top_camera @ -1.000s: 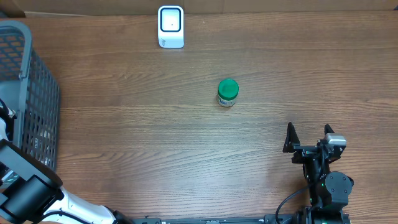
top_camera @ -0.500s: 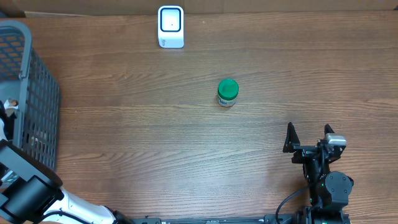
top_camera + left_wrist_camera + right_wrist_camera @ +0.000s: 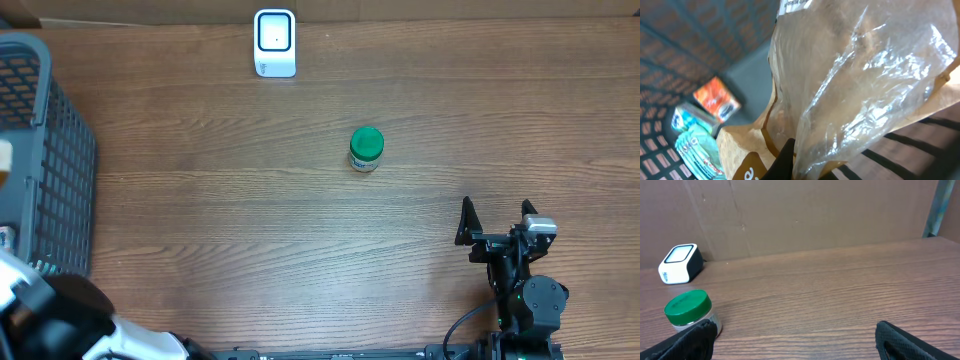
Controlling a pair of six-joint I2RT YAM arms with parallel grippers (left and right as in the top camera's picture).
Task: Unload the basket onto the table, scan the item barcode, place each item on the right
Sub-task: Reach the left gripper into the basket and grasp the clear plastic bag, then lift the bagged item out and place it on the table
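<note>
Over at the left edge, the big change in the last second was the left end effector (image 3: 786, 161) going from wide apart to pressed together. From its wrist camera it looked pinched on a brown paper bag (image 3: 855, 75) with a clear plastic window. That bag was being lifted out of the gray basket (image 3: 45, 150), well apart from the white scanner (image 3: 274, 42) at the far edge of the surface (image 3: 250, 230).

So I'd say the grab step was basically done, lifting it out was under way, and carrying it to the scanner was yet to come.

The right end effector (image 3: 496, 215) hadn't budged. Its fingers were spread and empty near the front edge, with the green-lidded jar (image 3: 366, 148) standing alone mid-surface.

Hard-to-see stuff:
- Only one dark finger showed against the bag, so how deep the pinch went was anyone's guess.
- A white label (image 3: 795, 4) was cut off at the top of the wrist view, and I couldn't tell if it had the barcode.
- From overhead, only a tan sliver of the bag showed at the frame edge.
- A few packets (image 3: 715, 100) lay blurry at the basket bottom.
</note>
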